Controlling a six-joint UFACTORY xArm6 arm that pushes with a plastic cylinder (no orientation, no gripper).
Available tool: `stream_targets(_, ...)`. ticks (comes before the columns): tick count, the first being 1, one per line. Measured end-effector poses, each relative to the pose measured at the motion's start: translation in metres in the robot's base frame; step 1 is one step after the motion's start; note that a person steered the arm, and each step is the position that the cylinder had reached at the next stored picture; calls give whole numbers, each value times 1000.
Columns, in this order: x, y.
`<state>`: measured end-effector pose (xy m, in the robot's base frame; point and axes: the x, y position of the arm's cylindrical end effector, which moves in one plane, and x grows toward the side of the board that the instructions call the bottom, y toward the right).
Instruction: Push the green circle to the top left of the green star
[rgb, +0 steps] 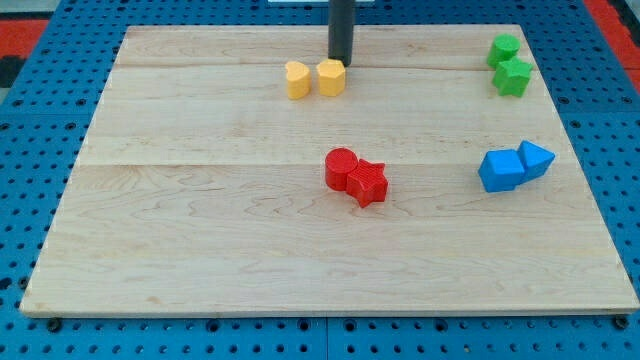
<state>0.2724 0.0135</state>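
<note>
Approach step: my tip (341, 62) just behind yellow block (331, 77), far from green circle (504, 48). No claw on rig, rod only. Next: travel right; circle touches green star (513, 77).

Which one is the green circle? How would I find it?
Look at the wooden board's top right corner in the view, where two green blocks touch. The green circle is the upper one, nearer the board's top edge. Its outline is rounded, while the green star below it has points.

Pale wood board (200, 230), smooth matt; blocks look plastic.
</note>
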Motion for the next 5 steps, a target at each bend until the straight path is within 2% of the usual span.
stream_targets(1,5,-11)
stream_targets(3,-2,45)
stream_targets(5,35,89)
